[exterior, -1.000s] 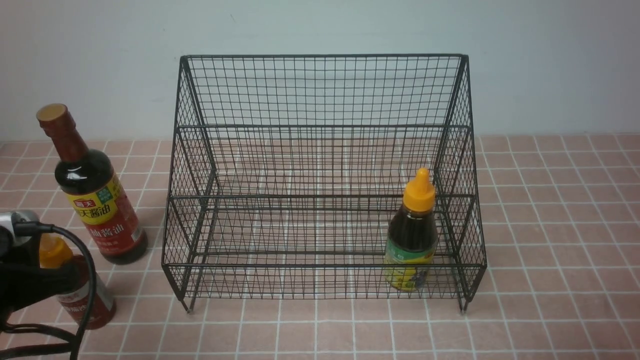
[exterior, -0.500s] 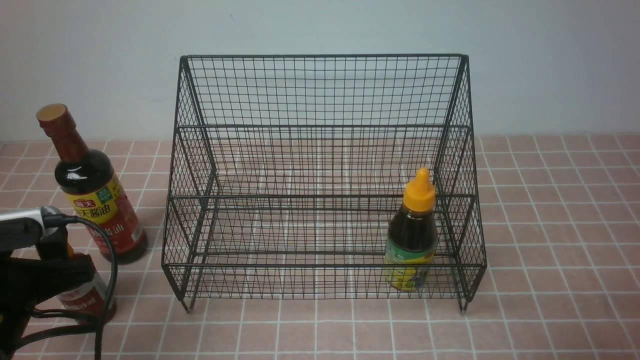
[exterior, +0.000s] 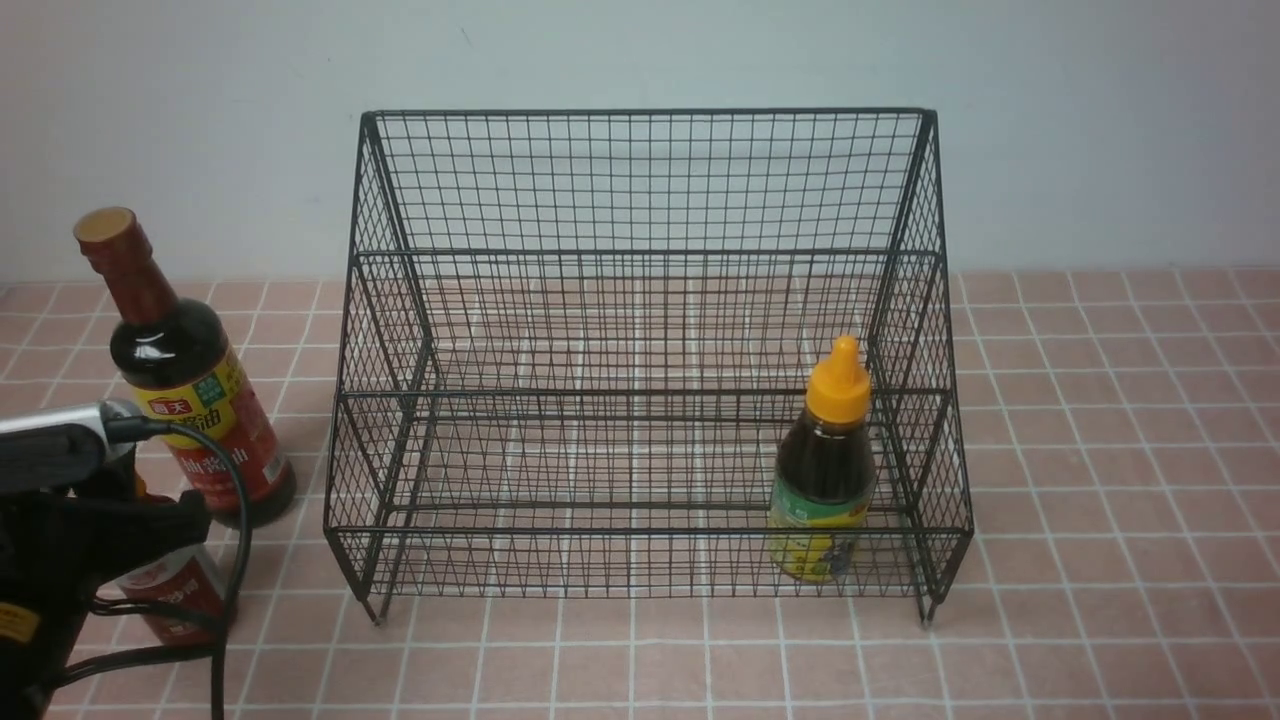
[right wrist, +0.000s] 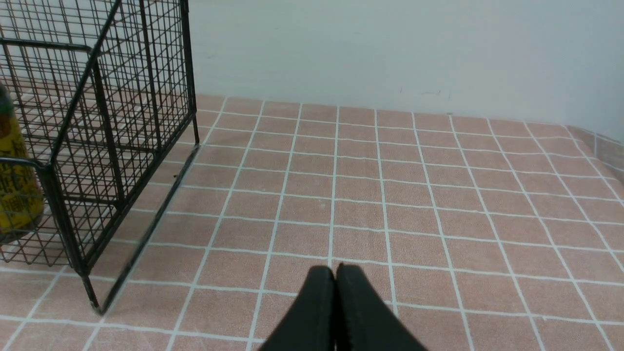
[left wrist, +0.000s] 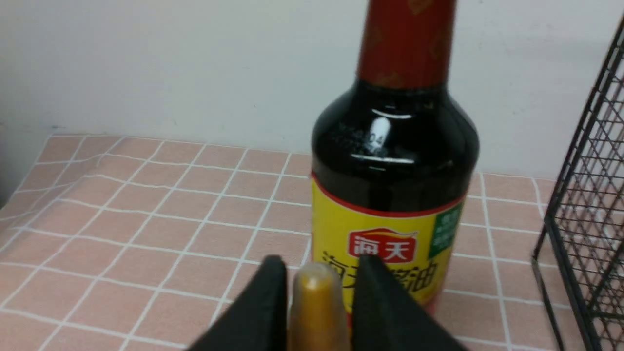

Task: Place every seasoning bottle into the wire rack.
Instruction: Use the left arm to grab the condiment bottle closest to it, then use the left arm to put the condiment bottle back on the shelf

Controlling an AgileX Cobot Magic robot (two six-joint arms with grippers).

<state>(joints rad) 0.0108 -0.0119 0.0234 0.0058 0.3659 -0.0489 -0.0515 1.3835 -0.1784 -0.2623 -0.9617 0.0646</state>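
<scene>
The black wire rack (exterior: pixel 640 250) stands mid-table. A small dark squeeze bottle (exterior: pixel 825 470) with an orange cap stands upright in its front right corner. Left of the rack stands the tall soy-sauce bottle (exterior: pixel 190 400). In front of that, the small red-sauce squeeze bottle (exterior: pixel 170 600) stands on the table, mostly hidden by my left arm. In the left wrist view my left gripper (left wrist: pixel 319 265) is shut on that bottle's yellow nozzle cap (left wrist: pixel 317 302), with the soy-sauce bottle (left wrist: pixel 395 185) just behind. My right gripper (right wrist: pixel 335 268) is shut and empty, low over the tiles right of the rack (right wrist: pixel 97 122).
The table has a pink tiled cover and ends at a pale wall behind the rack. The rack's left side (left wrist: pixel 580 219) stands close to the soy-sauce bottle. The left arm's black cable (exterior: pixel 235 560) hangs by the red-sauce bottle.
My left arm has moved right and come over the red-sauce bottle, covering its cap. Its jaws have closed in on the nozzle cap. The other bottles, the rack and the right arm have not moved.
</scene>
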